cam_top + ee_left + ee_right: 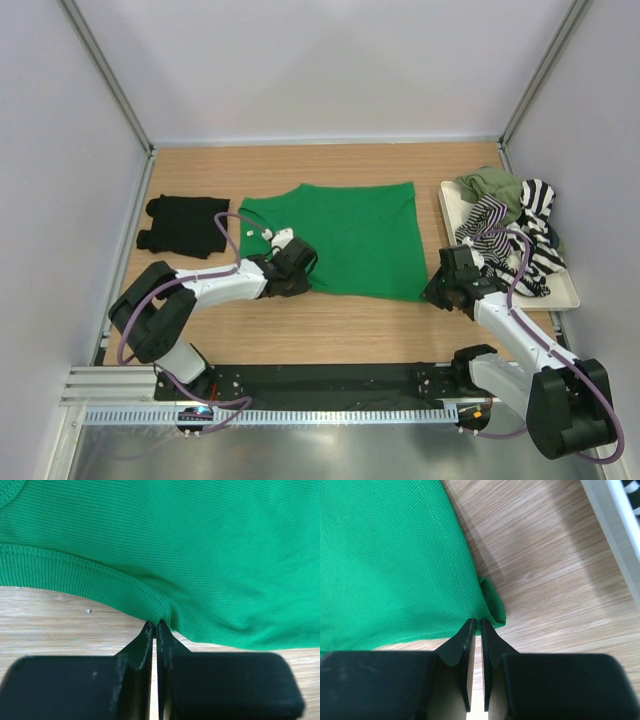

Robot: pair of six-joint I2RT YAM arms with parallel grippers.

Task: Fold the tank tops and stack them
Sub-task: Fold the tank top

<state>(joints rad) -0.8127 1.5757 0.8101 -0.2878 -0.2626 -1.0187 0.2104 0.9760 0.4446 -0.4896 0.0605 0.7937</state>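
Observation:
A bright green tank top (350,235) lies flat in the middle of the table. My left gripper (297,280) is shut on its near edge at the left (155,611), pinching the ribbed hem. My right gripper (437,288) is shut on its near right corner (482,611), where the hem curls up. A folded black tank top (185,224) lies at the far left. An olive tank top (495,186) and a black-and-white striped one (520,235) lie heaped on a white tray (563,297) at the right.
White enclosure walls stand at the back and both sides. The tray's rim (615,535) shows at the upper right of the right wrist view. Bare wood lies along the near edge between the arms.

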